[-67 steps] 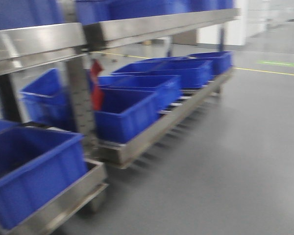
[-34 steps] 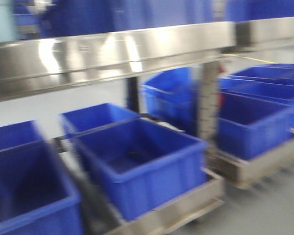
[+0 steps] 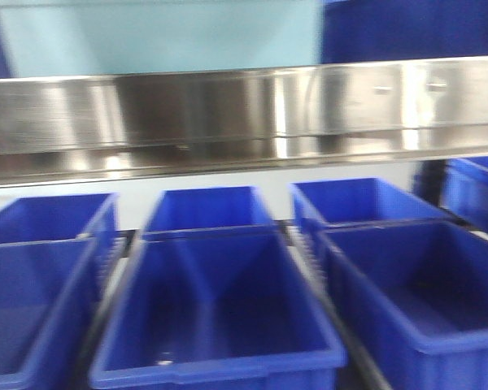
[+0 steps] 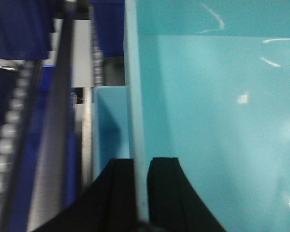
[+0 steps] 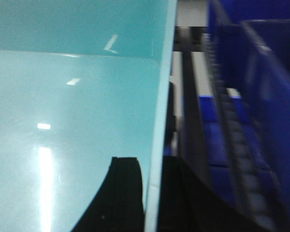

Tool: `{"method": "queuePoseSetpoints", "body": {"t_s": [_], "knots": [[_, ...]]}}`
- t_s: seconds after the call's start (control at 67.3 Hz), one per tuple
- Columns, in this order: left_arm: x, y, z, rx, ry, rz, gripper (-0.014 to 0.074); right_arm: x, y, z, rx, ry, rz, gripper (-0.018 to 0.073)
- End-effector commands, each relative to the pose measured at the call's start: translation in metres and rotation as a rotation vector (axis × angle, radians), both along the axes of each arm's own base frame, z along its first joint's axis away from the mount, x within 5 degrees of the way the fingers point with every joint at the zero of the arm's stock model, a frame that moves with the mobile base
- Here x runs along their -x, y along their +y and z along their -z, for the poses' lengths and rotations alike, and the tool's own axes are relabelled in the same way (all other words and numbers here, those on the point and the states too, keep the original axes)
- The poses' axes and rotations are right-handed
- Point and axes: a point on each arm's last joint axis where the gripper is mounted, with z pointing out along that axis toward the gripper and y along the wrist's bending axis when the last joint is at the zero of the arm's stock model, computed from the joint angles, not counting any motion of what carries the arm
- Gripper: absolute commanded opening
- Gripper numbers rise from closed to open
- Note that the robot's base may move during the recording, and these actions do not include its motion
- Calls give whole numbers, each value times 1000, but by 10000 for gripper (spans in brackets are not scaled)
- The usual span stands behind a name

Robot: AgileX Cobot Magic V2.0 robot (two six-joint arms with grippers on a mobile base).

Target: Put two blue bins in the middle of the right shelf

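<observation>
A pale blue bin [image 3: 154, 36] fills the top of the front view, above the steel shelf rail [image 3: 244, 114]. In the left wrist view my left gripper [image 4: 141, 166] is shut on the bin's thin left wall [image 4: 135, 96], one black finger inside and one outside; the bin's smooth inside [image 4: 217, 121] fills the right of that view. A pale blue surface [image 4: 110, 128] shows just outside that wall; I cannot tell whether it is a second bin. My right gripper [image 5: 152, 166] is shut on the bin's right wall [image 5: 162, 96], with the bin's inside [image 5: 72, 111] to its left.
Below the rail, several dark blue crates [image 3: 220, 309] sit side by side in two rows on the lower level. Roller tracks [image 5: 227, 125] and more dark blue crates [image 5: 275, 96] run beside the bin on the right; a steel rail and rollers [image 4: 19, 125] pass on the left.
The front view has swung left along the rack, from an angled look past open floor to facing the shelf square on. The pale blue bin now shows above the rail.
</observation>
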Motion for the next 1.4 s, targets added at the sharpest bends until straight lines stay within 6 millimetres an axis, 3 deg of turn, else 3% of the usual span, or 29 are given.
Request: {"method": "queuePoseSetpoints", "body": {"t_s": [0.0,1.382], "knots": [[5,1,-12,11,-66,15,-111,2,-3,-11,29,-71,-3,-158],[5,1,-12,11,-66,15,-111,1,-3,-11,27,-77,-4,-158]]}}
